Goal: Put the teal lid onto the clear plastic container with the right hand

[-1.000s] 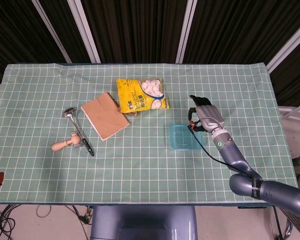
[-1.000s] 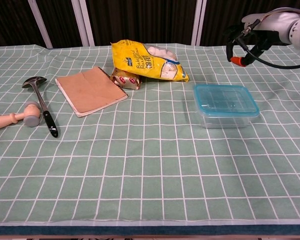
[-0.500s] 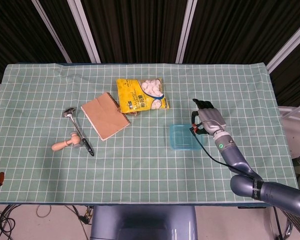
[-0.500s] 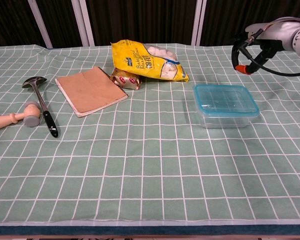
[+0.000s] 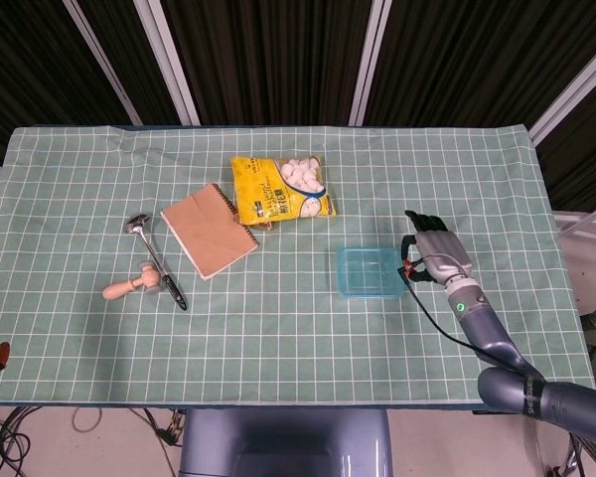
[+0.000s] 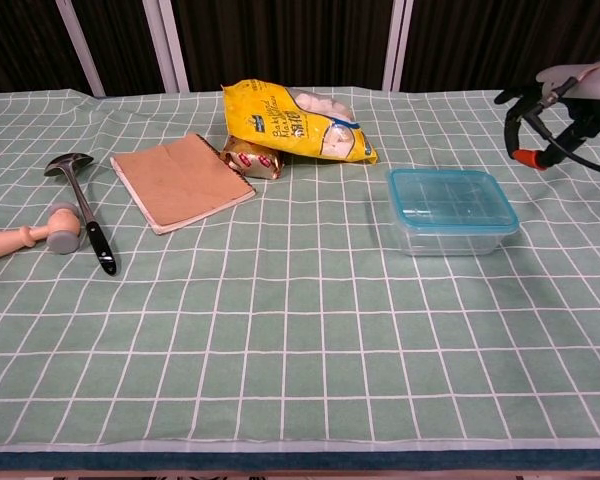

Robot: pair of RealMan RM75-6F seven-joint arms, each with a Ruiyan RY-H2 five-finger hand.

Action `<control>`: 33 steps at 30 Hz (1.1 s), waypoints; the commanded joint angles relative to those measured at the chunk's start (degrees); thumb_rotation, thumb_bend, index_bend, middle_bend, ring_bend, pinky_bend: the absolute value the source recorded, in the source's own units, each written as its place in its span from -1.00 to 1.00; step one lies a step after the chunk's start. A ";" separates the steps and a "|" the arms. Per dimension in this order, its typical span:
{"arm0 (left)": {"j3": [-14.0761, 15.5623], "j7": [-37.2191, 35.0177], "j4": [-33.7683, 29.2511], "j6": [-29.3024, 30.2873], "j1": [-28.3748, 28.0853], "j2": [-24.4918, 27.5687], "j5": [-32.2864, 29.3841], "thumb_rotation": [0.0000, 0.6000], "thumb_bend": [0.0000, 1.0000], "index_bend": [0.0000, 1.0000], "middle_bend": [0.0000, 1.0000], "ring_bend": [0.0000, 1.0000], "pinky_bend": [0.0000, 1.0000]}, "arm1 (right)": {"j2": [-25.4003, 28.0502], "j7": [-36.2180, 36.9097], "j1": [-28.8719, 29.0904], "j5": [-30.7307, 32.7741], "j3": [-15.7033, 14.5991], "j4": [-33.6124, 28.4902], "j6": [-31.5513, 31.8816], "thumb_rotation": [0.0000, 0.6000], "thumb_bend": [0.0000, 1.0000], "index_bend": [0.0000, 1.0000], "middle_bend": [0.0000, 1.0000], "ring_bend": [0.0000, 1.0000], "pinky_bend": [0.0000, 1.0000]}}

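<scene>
Left of the lidded container (image 5: 369,271): marshmallow bag (image 5: 282,189), notebook (image 5: 209,230); right robot hand (image 5: 436,248) empty, fingers apart.

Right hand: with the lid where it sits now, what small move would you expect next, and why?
Probably only a retreat toward the robot's own side. The teal lid already lies flat on the clear plastic container, its edges lined up with the rim in the chest view. The right hand holds nothing and is clear of the box, so no further placing seems needed.
</scene>
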 commanded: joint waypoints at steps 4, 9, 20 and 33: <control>0.03 0.12 -0.09 0.24 -0.02 -0.14 0.17 1.00 -0.35 -0.88 -1.00 -1.00 -1.00 | -4.23 0.84 0.59 0.79 0.89 5.18 -1.40 1.00 0.02 0.35 -1.00 -1.00 -1.00; 0.04 0.23 -0.07 0.11 -0.09 -0.15 -0.03 1.00 -0.35 -0.88 -1.00 -1.00 -1.00 | -6.25 0.65 1.44 1.42 1.69 8.23 -2.45 1.00 0.02 0.35 -1.00 -1.00 -1.00; -0.02 0.33 -0.20 -0.22 -0.27 -0.04 -0.59 1.00 -0.35 -0.88 -1.00 -1.00 -1.00 | -9.54 0.08 2.61 2.43 2.52 12.72 -4.72 1.00 0.02 0.35 -1.00 -1.00 -1.00; -0.06 0.36 -0.26 -0.22 -0.38 -0.02 -0.87 1.00 -0.35 -0.88 -1.00 -1.00 -1.00 | -12.35 0.41 3.28 2.97 3.32 16.46 -6.53 1.00 0.02 0.35 -1.00 -1.00 -1.00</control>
